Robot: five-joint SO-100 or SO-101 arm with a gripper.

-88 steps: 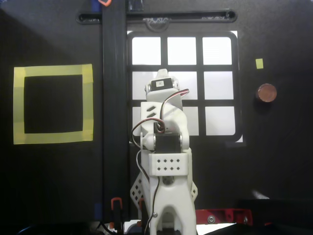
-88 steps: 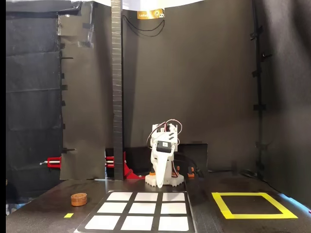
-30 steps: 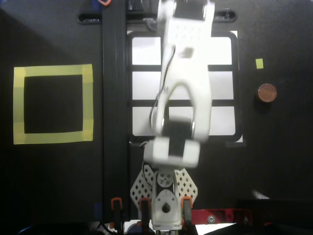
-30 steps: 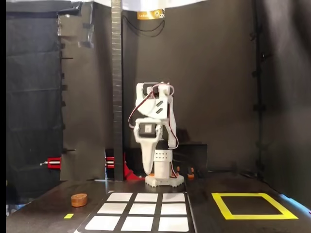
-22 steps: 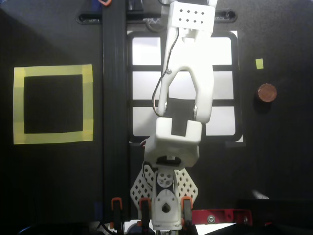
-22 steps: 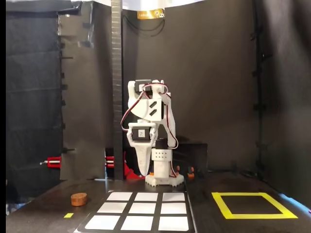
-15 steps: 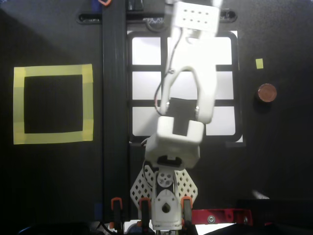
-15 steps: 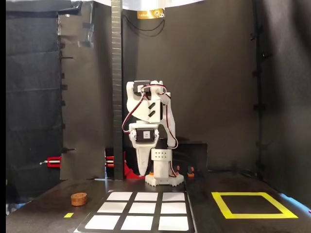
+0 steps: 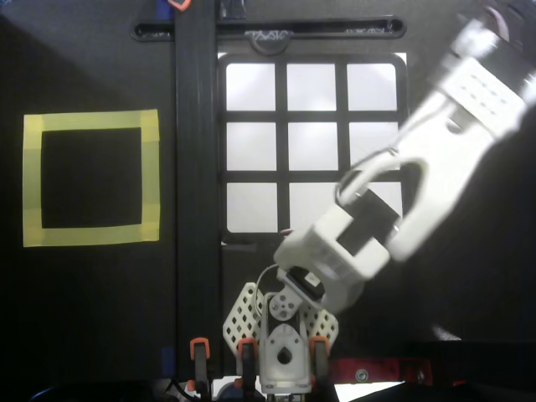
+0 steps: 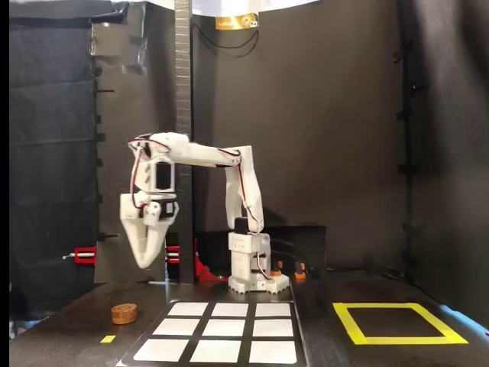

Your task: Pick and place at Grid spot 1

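Note:
In the fixed view, my gripper (image 10: 145,260) hangs point-down at the left, well above the table. Its fingers meet at the tips and hold nothing. A small brown round piece (image 10: 124,313) lies on the dark table below it and slightly to the left, beside the grid's far-left corner. Grid spot 1 (image 9: 250,86) is the top-left white cell with a rounded corner in the overhead view, and it is bare. In the fixed view it is the near-right cell (image 10: 272,352). In the overhead view the white arm (image 9: 435,159) reaches to the upper right and hides the fingertips and the brown piece.
The yellow-tape square (image 9: 90,177) lies left of the grid in the overhead view and to the right in the fixed view (image 10: 399,322). The arm's base (image 10: 249,267) stands behind the grid. A black upright post (image 10: 182,115) rises by the arm. A small yellow mark (image 10: 108,339) lies near the front left.

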